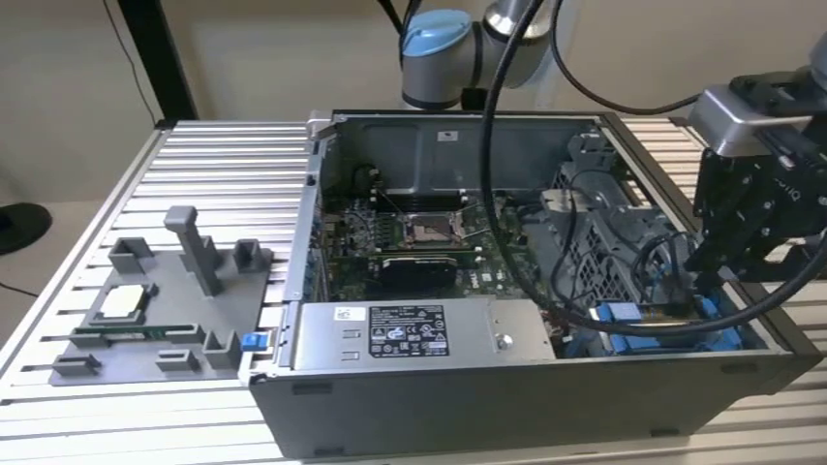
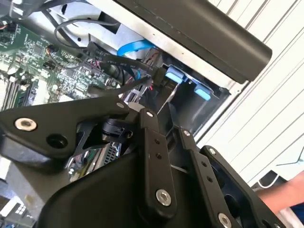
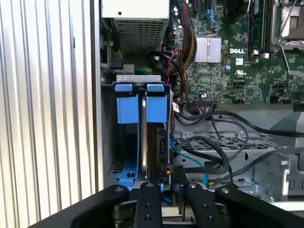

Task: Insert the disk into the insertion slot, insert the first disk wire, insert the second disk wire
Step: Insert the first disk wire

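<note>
In the exterior view my gripper [image 1: 704, 276] hangs low over the drive cage at the open computer case's near corner on the exterior view's right. In the first wrist view the disk [image 3: 153, 142] sits edge-on inside the insertion slot [image 3: 140, 79], behind its blue carrier front [image 3: 156, 108]. My gripper [image 3: 168, 183] is just behind the disk's rear edge. Its fingers [image 2: 151, 116] stand close together on a black wire connector [image 2: 159, 76] whose dark cable runs back over the board. The connector's contact with the disk is hidden.
Another blue-fronted carrier [image 3: 127, 108] sits beside the disk. A silver labelled power-supply box [image 1: 407, 334] lies along the case's front wall. Loose black and blue cables [image 3: 213, 142] cross the cage. A grey fixture [image 1: 168, 310] stands on the slatted table. A hand [image 2: 285, 202] shows near the table.
</note>
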Action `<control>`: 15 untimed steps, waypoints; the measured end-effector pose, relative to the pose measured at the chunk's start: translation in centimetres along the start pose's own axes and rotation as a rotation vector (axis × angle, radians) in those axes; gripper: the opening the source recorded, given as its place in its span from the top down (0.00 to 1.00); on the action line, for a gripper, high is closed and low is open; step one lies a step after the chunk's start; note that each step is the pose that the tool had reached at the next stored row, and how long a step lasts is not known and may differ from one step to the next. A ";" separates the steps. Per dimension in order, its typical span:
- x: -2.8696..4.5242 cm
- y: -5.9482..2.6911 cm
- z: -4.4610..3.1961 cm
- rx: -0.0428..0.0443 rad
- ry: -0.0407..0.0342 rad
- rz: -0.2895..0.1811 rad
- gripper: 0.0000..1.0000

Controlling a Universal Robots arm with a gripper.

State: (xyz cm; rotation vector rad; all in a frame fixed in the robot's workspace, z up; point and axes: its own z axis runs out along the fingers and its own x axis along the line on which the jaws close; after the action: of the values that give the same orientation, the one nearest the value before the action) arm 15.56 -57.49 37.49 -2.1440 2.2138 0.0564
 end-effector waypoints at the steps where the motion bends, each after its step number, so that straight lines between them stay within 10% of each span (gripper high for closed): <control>1: -0.04 -0.08 -0.19 0.0000 -0.0001 0.000 1.00; 8: -0.36 -2.52 -0.14 -0.0089 0.0000 0.001 1.00; 13: -0.42 -2.64 0.09 -0.0097 0.0001 0.001 1.00; 14: -0.42 -2.64 0.14 -0.0097 0.0001 0.001 0.00; 15: -0.42 -2.64 0.21 -0.0098 0.0000 0.001 0.00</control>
State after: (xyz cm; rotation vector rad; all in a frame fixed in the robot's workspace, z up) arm 18.22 -57.15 37.35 -2.1480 2.2191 0.0674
